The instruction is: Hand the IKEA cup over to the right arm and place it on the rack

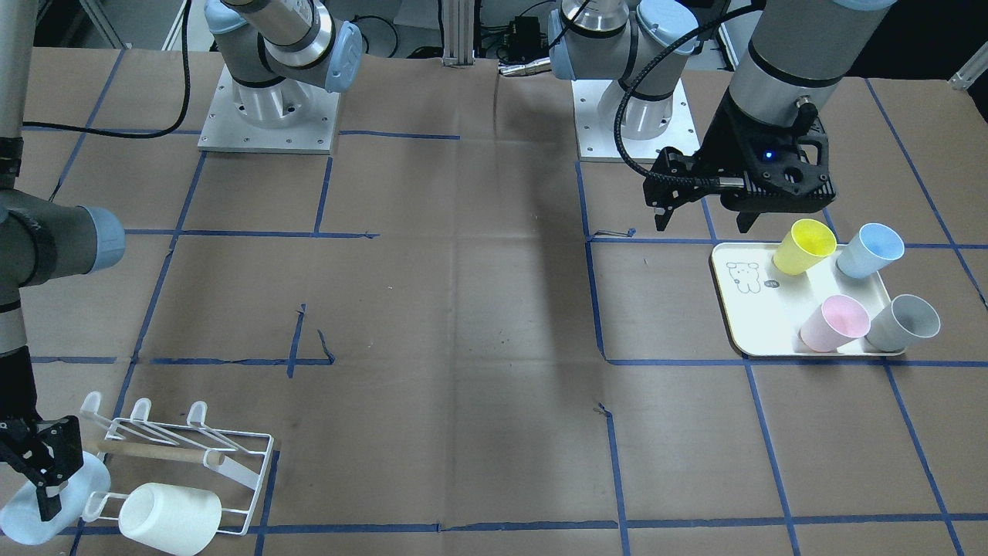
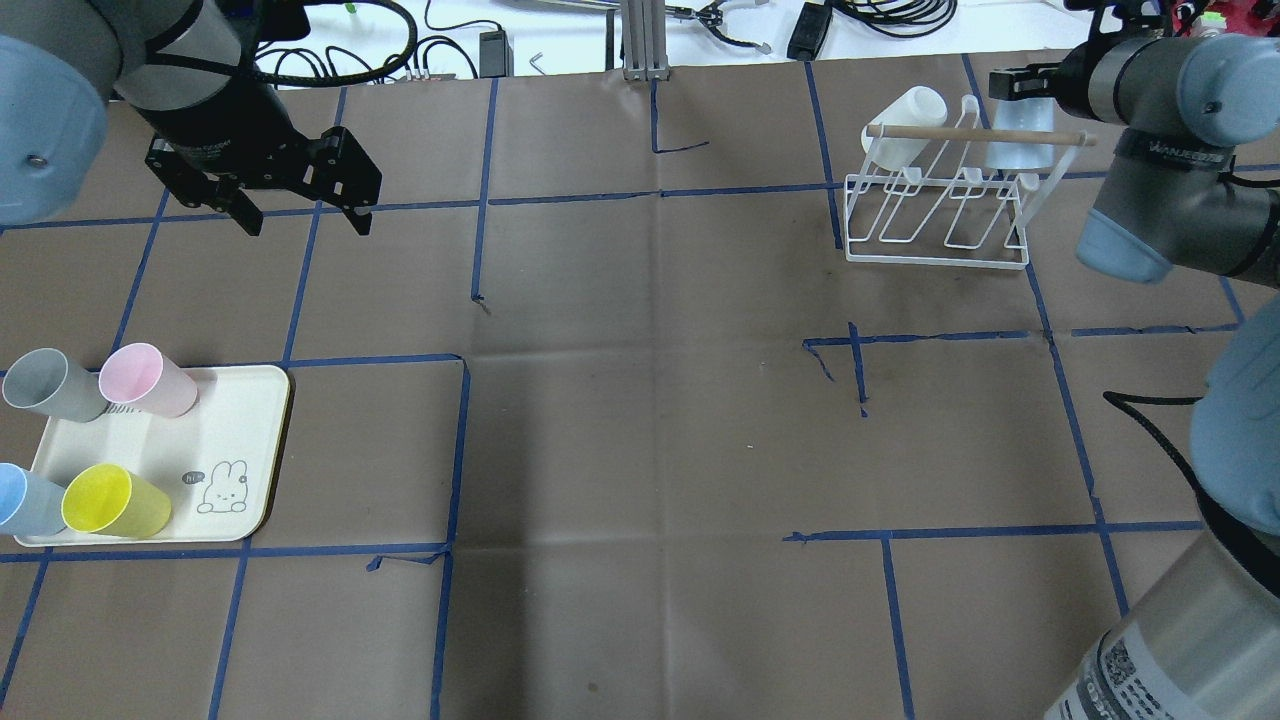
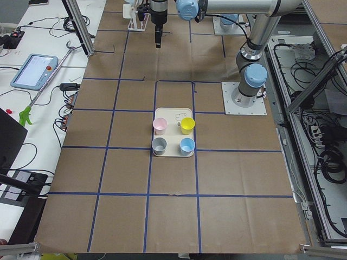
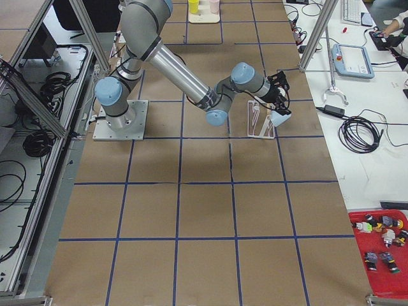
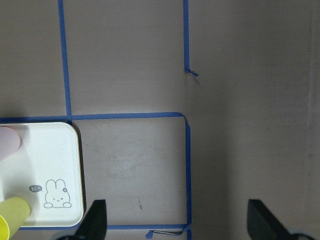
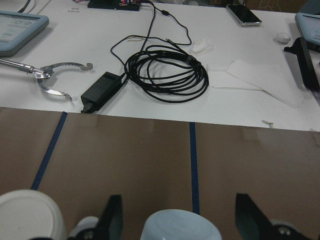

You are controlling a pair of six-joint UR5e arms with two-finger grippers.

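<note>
A pale blue cup (image 2: 1018,142) sits bottom-out on the white wire rack (image 2: 940,225), on the end nearest the right arm. My right gripper (image 2: 1022,98) is open; its fingers (image 6: 112,217) stand apart on either side of the cup (image 6: 182,227) with a gap on each side. The same cup shows in the front-facing view (image 1: 31,517) under the gripper (image 1: 35,490). My left gripper (image 2: 305,215) is open and empty above bare table beyond the tray; the left wrist view (image 5: 178,222) shows nothing between its fingers.
A white cup (image 2: 905,112) hangs on the rack beside the blue one, under the wooden dowel (image 2: 975,133). A cream tray (image 2: 235,440) at the robot's left holds yellow (image 2: 115,503), pink (image 2: 148,380), grey (image 2: 52,385) and blue (image 2: 25,500) cups. Cables lie beyond the table's far edge.
</note>
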